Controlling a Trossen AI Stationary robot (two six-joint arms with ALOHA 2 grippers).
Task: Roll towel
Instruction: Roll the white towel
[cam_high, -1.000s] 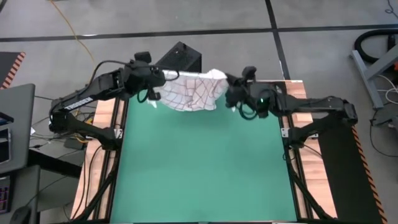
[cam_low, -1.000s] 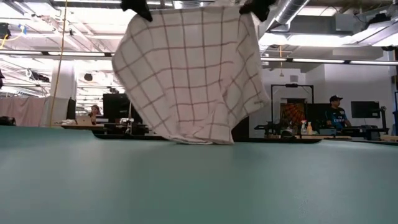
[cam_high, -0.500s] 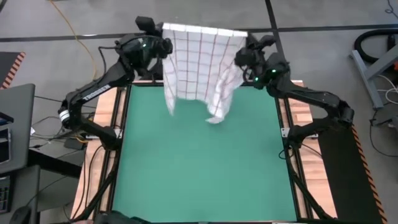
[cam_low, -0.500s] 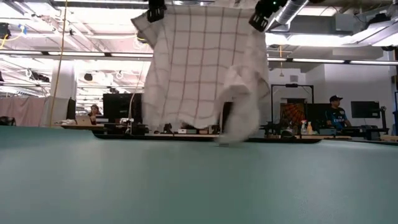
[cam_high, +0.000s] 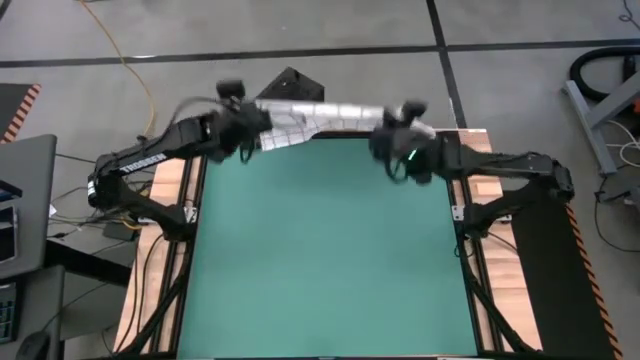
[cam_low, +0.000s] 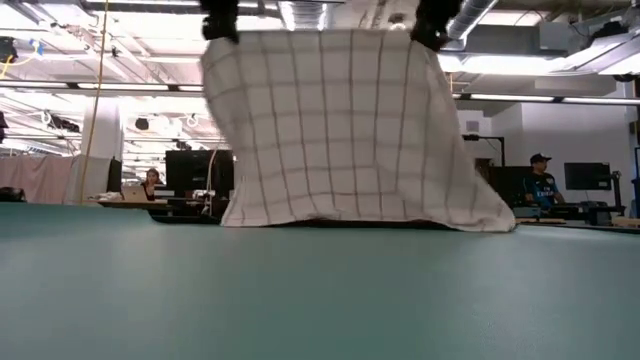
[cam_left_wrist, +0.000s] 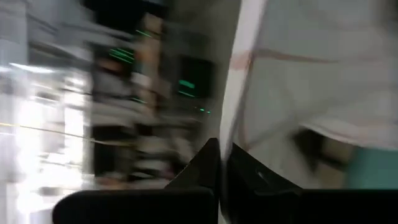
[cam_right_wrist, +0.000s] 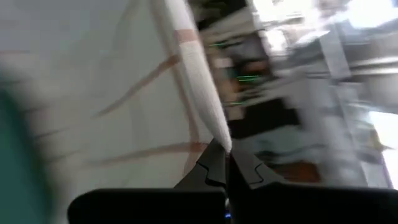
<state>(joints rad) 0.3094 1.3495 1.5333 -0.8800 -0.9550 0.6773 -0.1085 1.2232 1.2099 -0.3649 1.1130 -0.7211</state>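
End effectors lower, towel now spread.

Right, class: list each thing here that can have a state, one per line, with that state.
Thin white cloth towel with red-brown grid lines: unrolled, hanging spread, bottom edge at the mat.
Left hand: shut on one top corner.
Right hand: shut on the other.
Green mat: flat.

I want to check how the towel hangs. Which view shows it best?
The low view: the towel hangs spread flat, its whole grid showing, bottom edge at the green mat. The high view shows only its stretched top edge between both tools. Each wrist view shows just a pinched corner, blurred.
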